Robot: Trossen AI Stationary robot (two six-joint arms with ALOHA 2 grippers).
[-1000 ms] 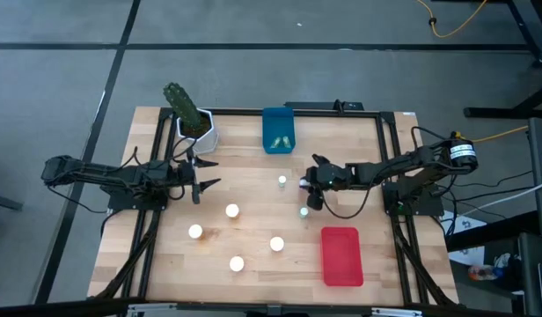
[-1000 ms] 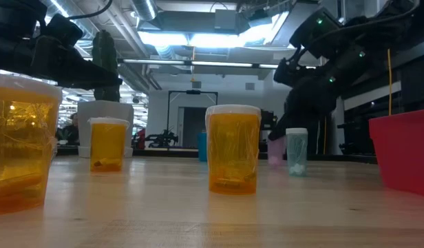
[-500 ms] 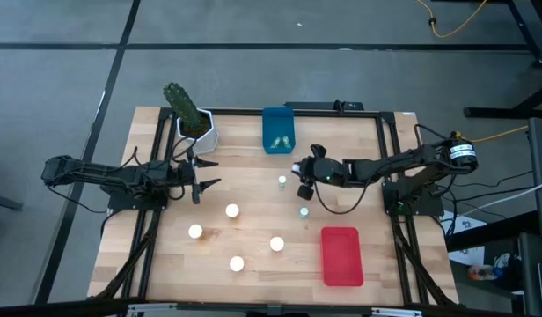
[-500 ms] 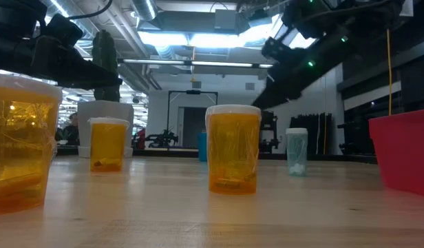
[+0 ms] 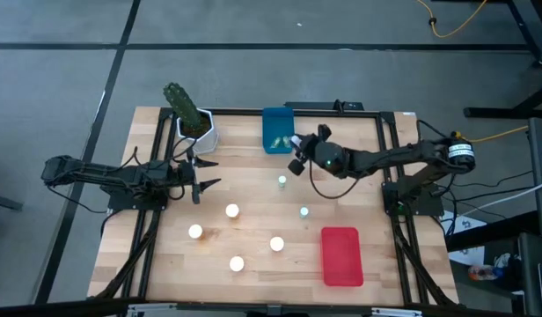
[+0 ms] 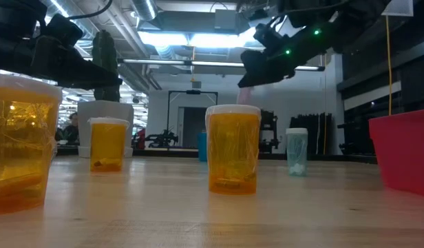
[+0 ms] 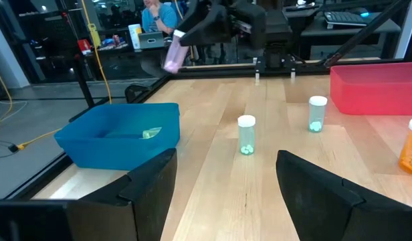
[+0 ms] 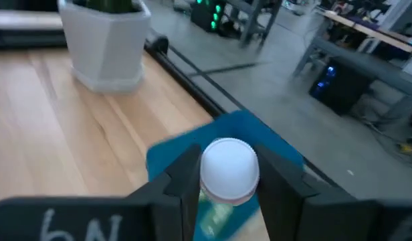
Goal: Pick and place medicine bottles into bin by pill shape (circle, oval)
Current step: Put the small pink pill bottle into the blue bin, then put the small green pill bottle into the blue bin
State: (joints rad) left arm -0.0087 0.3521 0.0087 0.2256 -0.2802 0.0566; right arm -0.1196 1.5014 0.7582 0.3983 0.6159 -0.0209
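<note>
- The right gripper (image 5: 296, 155) is clamped on a small bottle (image 8: 229, 169) with a white cap, held in the air just beside the blue bin (image 5: 278, 129), at its near right corner.
- In the left wrist view the held bottle (image 7: 174, 53) hangs tilted, well above the table (image 5: 253, 176) and beyond the bin's far side.
- The blue bin sits at the table's back edge, with pale items lying inside; bare wood lies open in front of it.
- Two small pale bottles stand free mid-table: one (image 5: 281, 181) nearer the blue bin, the other (image 5: 303, 211) nearer the red bin (image 5: 341, 255).
- The red bin lies near the front right corner, well apart from the blue one.
- Four larger white-capped bottles (image 5: 232, 210) stand in a loose cluster toward the front left, with gaps between them.
- The left gripper (image 5: 207, 177) hovers with its fingers spread wide and nothing between them, near the cactus pot (image 5: 199, 132) at the back left.
</note>
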